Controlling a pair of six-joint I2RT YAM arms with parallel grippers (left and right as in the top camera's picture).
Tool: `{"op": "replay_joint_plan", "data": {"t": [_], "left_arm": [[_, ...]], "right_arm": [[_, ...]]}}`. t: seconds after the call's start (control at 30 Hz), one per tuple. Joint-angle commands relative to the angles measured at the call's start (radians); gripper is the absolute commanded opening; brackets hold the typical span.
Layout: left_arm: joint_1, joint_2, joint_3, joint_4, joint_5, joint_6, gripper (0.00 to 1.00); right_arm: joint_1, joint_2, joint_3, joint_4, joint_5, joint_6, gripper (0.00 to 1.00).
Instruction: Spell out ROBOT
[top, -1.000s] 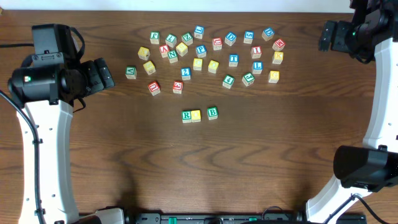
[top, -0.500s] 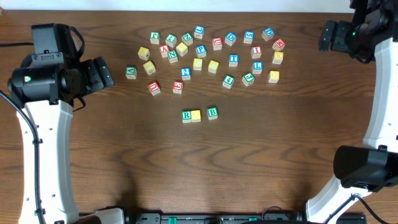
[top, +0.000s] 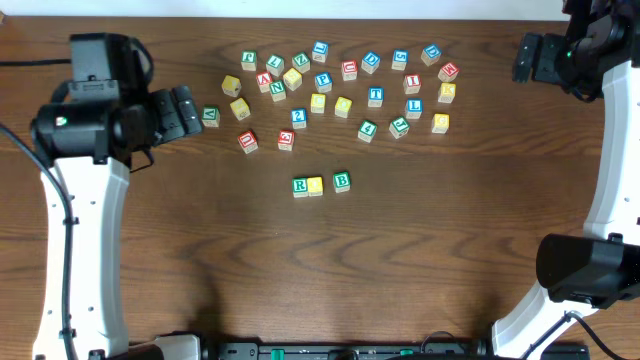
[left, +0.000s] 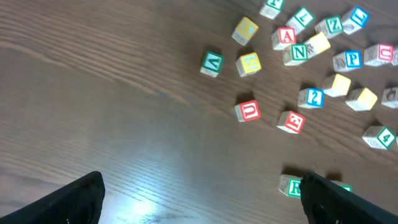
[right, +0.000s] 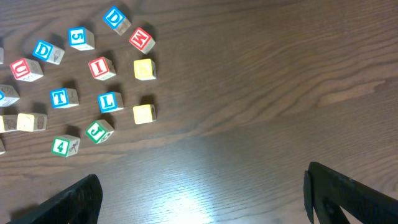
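Observation:
Three blocks stand in a row mid-table: a green R block (top: 300, 186), a yellow block (top: 316, 185) touching it, and a green B block (top: 342, 181) slightly apart. The R block also shows in the left wrist view (left: 290, 185), partly behind a finger. A blue T block (top: 375, 96) sits in the far cluster and shows in the right wrist view (right: 64, 97). My left gripper (top: 190, 108) is open and empty (left: 202, 199), left of the cluster. My right gripper (top: 522, 58) is open and empty (right: 202, 196), at the far right.
Several loose letter and number blocks lie scattered across the far middle of the table (top: 320, 80). A green block (top: 210, 116) lies just right of my left gripper. A red U block (left: 247, 111) and a red block (left: 290, 121) lie nearer the row.
My left arm has moved right and a little farther back, toward the block cluster. The right arm and all blocks have not moved.

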Motion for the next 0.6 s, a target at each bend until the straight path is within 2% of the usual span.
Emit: {"op": "replay_joint_plan", "data": {"t": [0.0, 0.57], "left_arm": [[-0.033, 0.023, 0.005, 0.016, 0.006, 0.002, 0.99], [-0.063, 0.028, 0.005, 0.041, 0.006, 0.003, 0.99]], "right_arm": [[-0.003, 0.0, -0.001, -0.002, 0.0, -0.016, 0.99], [-0.003, 0.0, -0.001, -0.002, 0.001, -0.016, 0.99]]}}
